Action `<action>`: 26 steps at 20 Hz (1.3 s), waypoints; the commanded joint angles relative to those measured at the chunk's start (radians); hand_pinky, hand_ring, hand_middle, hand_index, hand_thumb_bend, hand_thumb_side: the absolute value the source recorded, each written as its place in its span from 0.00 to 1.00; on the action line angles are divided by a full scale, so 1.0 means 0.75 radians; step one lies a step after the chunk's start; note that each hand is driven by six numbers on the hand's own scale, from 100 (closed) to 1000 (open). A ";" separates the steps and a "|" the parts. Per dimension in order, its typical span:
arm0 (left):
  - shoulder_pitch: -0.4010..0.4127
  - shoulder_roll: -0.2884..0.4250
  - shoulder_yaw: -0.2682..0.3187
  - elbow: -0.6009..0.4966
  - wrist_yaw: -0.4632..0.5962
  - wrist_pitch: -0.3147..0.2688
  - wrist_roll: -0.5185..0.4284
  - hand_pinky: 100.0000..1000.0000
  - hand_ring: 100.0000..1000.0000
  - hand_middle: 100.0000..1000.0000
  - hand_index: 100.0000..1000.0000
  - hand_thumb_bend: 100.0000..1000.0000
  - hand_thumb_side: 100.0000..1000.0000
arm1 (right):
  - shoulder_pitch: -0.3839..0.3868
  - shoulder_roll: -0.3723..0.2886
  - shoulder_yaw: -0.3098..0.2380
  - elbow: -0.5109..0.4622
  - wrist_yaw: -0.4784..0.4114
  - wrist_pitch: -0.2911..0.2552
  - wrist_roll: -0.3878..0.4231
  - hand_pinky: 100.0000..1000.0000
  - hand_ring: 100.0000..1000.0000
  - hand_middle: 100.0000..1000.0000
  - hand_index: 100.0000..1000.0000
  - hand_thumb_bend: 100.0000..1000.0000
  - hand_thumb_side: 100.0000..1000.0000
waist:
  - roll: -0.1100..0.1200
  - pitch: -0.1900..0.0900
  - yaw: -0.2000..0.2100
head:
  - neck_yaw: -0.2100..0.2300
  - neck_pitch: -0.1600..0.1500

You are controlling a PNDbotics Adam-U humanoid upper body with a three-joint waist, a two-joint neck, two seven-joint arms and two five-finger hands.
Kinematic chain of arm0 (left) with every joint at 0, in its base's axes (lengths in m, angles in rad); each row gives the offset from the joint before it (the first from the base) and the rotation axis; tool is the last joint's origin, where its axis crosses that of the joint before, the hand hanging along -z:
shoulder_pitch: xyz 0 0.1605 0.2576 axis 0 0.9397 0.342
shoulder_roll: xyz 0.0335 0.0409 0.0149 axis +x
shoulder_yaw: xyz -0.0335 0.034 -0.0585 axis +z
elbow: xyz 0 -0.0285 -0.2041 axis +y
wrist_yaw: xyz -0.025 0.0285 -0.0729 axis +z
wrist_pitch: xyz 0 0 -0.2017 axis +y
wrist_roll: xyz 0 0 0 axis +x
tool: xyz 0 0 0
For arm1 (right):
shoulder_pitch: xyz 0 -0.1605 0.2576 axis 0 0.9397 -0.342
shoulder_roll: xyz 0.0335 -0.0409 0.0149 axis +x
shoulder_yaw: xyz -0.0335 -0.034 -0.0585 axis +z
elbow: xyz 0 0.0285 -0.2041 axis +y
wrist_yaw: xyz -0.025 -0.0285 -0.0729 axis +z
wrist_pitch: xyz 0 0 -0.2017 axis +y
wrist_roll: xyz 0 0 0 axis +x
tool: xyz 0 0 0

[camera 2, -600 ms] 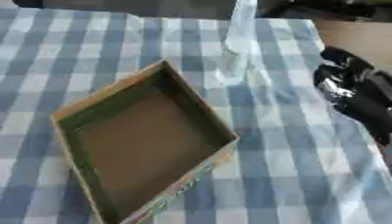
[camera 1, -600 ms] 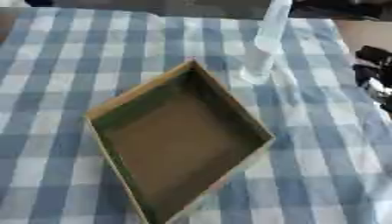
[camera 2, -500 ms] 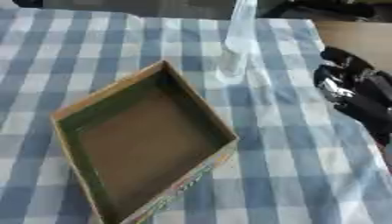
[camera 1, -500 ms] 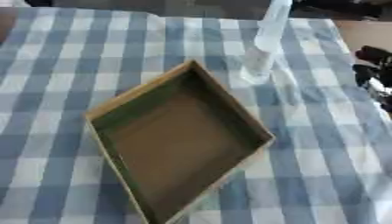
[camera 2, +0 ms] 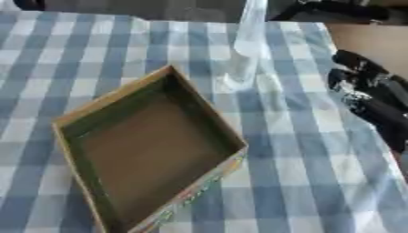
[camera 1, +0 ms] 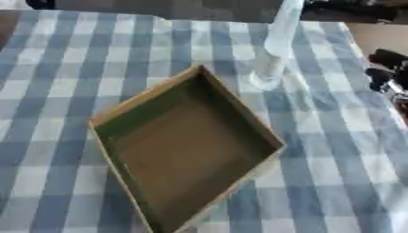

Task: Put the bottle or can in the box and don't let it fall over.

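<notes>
The clear bottle (camera 2: 245, 50) is shown upright at upper centre, just beyond the empty box (camera 2: 151, 150) — left of the right hand (camera 2: 368, 98), whose finger state cannot be told.

The clear bottle (camera 1: 275, 50) runs off the top edge, cap unseen. Right hand (camera 2: 368, 93) partly cut by the frame's side, its finger pose blurred

No text, brand, number or sign could be read anywhere. The clear bottle (camera 1: 275, 50), standing at the far side of the checked surface (camera 1: 72, 68), showed no legible label. The near outer wall of the open box (camera 2: 151, 150) carried a coloured printed strip, too blurred to make out any letters.
</notes>
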 commanded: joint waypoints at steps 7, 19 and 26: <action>-0.023 0.023 0.001 -0.026 0.004 0.003 -0.020 1.00 1.00 1.00 0.67 0.00 0.52 | -0.149 -0.107 0.012 0.082 -0.007 -0.040 0.060 1.00 1.00 1.00 1.00 0.00 0.47 | 0.005 -0.030 0.015 | -0.037 -0.020; -0.019 0.000 -0.006 -0.022 0.014 0.006 -0.031 1.00 1.00 1.00 0.67 0.00 0.52 | -0.389 -0.077 0.096 0.323 0.136 -0.034 -0.029 1.00 1.00 1.00 1.00 0.00 0.46 | 0.031 -0.041 0.021 | -0.060 0.074; -0.021 -0.003 -0.010 -0.020 0.016 0.005 -0.037 1.00 1.00 1.00 0.66 0.00 0.52 | -0.437 -0.061 0.122 0.378 0.118 -0.021 -0.033 1.00 1.00 1.00 1.00 0.00 0.47 | 0.033 -0.042 0.024 | -0.067 0.021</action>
